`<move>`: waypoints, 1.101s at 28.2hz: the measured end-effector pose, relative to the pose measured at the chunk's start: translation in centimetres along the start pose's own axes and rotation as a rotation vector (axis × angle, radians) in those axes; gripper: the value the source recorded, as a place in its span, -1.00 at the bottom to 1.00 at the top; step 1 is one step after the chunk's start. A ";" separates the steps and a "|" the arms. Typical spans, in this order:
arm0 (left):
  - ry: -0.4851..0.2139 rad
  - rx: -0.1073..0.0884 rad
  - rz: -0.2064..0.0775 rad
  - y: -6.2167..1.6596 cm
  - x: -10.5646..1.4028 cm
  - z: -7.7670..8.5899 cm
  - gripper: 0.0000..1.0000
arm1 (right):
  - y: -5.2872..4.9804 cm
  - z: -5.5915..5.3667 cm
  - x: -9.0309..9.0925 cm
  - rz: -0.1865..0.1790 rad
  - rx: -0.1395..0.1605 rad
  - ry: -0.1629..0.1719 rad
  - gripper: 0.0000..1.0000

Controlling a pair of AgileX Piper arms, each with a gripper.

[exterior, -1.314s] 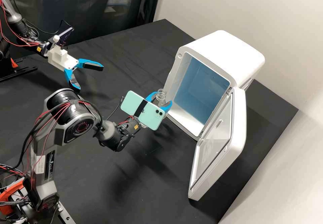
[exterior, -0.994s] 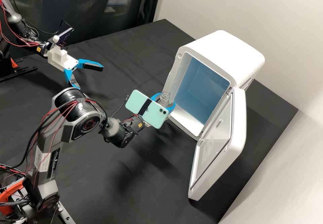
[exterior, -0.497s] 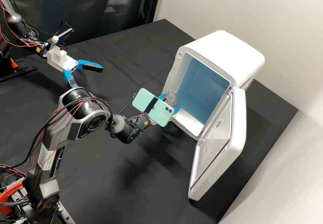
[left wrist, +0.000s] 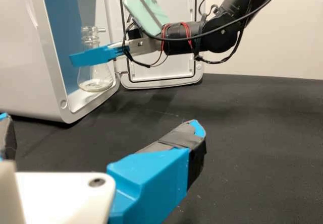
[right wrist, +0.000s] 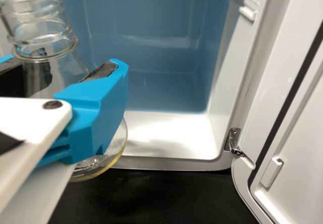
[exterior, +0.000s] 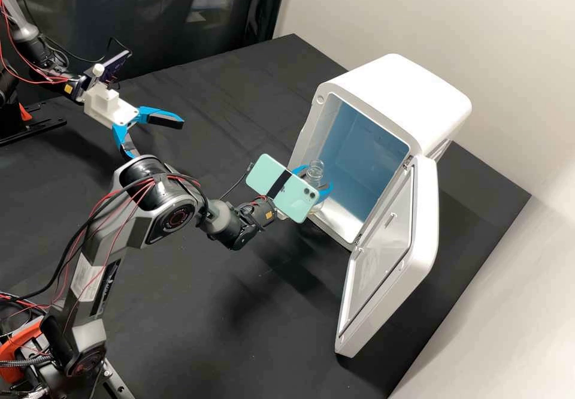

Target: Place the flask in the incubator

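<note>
A clear glass flask [exterior: 315, 170] hangs upright at the mouth of the white incubator [exterior: 395, 90], with my right gripper [exterior: 317, 187] shut on its neck. Seen from the right wrist, the flask [right wrist: 39, 27] has its base over the incubator's front lip [right wrist: 166, 156], just above the chamber floor. The left wrist view shows the flask [left wrist: 94, 67] inside the doorway, a blue finger [left wrist: 93, 56] across its neck. The incubator door [exterior: 389, 249] hangs open toward the front. My left gripper [exterior: 154, 135] hovers open and holds nothing over the bench's back left.
A mint-green phone [exterior: 281, 188] is strapped on the right wrist, close to the incubator's left wall [exterior: 311, 129]. The door hinge [right wrist: 233, 142] and the door's inner frame [right wrist: 298, 133] stand beside the opening. The blue chamber [right wrist: 166, 57] holds nothing else. Black bench [exterior: 239, 303] lies bare in front.
The right arm has stretched forward and carried the flask from outside the incubator's left edge into its opening. The left arm has stayed put.
</note>
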 end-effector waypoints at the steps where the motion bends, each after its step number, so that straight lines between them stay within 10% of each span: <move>1: -0.001 0.002 0.003 0.08 0.1 0.0 1.00 | 0.0 0.1 0.3 -0.003 0.003 -0.009 -1.00; 31: -0.012 -0.001 0.004 0.09 0.2 0.3 1.00 | 2.3 0.9 5.0 0.019 0.037 -0.092 -1.00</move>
